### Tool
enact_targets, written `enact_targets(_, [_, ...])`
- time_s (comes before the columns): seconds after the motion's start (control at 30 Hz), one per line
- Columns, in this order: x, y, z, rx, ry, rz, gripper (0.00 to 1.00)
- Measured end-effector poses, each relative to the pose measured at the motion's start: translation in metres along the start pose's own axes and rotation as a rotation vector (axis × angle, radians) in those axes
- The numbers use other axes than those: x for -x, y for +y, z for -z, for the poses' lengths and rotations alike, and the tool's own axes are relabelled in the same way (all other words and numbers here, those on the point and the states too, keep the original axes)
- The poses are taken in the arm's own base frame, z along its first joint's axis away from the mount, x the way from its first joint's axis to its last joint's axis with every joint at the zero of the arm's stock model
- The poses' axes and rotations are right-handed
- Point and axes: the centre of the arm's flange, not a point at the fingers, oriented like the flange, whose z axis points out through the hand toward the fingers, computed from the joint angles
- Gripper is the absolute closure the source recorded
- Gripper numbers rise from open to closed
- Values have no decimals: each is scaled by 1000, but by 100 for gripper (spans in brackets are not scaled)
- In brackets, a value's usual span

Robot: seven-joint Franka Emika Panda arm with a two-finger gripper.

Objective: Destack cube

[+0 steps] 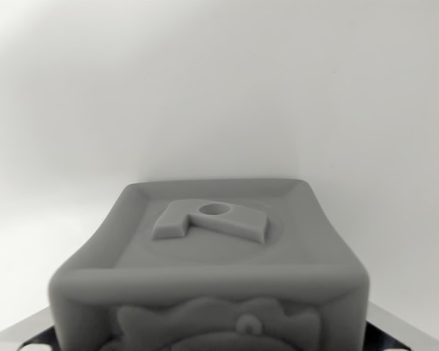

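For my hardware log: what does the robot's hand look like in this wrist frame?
Almost none of the hand shows. Only shiny dark strips with white spots peek out at the bottom corners, behind the grey embossed cube. Fingers, cables and markings are out of view.

Single wrist view: very close above grey cube (212,256), angled down across top face toward white backdrop (219,80).

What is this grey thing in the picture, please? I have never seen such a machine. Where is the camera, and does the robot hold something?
The camera sits on the wrist of a robot arm, very close to the object. The grey block filling the lower half is a cube with a raised letter-like shape with a round hole on its upper face and a relief pattern on the near side. Behind it is only a plain white surface. The shiny dark parts at the bottom corners may belong to the robot; I cannot tell. The fingers are not visible, so holding cannot be judged.
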Motion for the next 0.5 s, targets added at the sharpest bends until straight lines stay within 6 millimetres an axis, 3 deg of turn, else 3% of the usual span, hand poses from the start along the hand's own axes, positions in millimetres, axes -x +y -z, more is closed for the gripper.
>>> enact_targets(0.27, [0,0,-2,-1,0,0,100])
enact_targets(0.3, [0,0,-2,-1,0,0,0])
enact_targets(0.5, [0,0,-2,-1,0,0,0])
